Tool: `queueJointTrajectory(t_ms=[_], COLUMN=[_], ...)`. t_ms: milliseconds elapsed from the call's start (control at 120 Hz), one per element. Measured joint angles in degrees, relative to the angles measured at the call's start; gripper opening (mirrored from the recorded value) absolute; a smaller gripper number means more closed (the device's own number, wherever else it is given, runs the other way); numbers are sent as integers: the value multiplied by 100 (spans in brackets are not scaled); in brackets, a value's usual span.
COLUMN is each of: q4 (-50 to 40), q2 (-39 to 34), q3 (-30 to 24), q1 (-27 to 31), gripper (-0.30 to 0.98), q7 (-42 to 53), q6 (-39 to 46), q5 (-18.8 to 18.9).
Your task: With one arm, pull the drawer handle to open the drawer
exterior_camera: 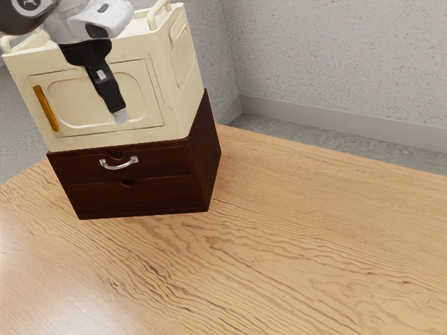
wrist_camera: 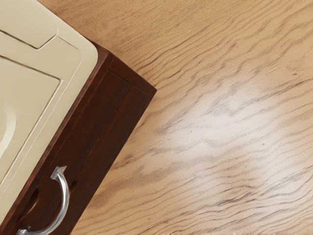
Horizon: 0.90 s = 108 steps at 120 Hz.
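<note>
Orange bar (exterior_camera: 46, 108), black gripper (exterior_camera: 121, 116) in ext. view; silver handle (wrist_camera: 65, 196) in both.

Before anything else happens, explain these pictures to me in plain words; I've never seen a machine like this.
The machine is me: one jointed robot arm, ending in a black claw. Both pictures are computer-simulated. The exterior view comes from a camera at my side; the wrist view comes from a camera on my hand and shows the furniture at a slant.

On the wooden table stands a dark brown drawer unit, with a curved silver handle on its upper drawer. A cream cabinet with an orange handle sits on top of it. The claw hangs in front of the cabinet, above the silver handle. I see nothing held, and the drawers look closed.
</note>
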Motion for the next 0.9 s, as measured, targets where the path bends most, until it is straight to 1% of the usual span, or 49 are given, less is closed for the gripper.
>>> queueJointTrajectory(t_ms=[75, 125, 225, 333, 400, 567, 717, 833, 867, 900], q4=[28, 16, -42, -181, -270, -275, -305, -1084, -1348, -1663], q2=[694, 979, 1296, 1340, 1206, 604, 237, -549, -736, -971], q3=[28, 28, 19, 20, 35, 24, -21, -401, -631, -938], q1=[14, -16, -74, -32, 19, -11, -318, -224, 13, 384], gripper=[69, 68, 68, 68, 68, 69, 68, 68, 68, 68], q7=[123, 178, 195, 221, 286, 550, 800, 951, 988, 1024], q6=[4, 5, 3, -16, -111, -440, -619, -710, -697, -644], q5=[46, 62, 107, 100, 81, 64, -76, -101, -20, 112])
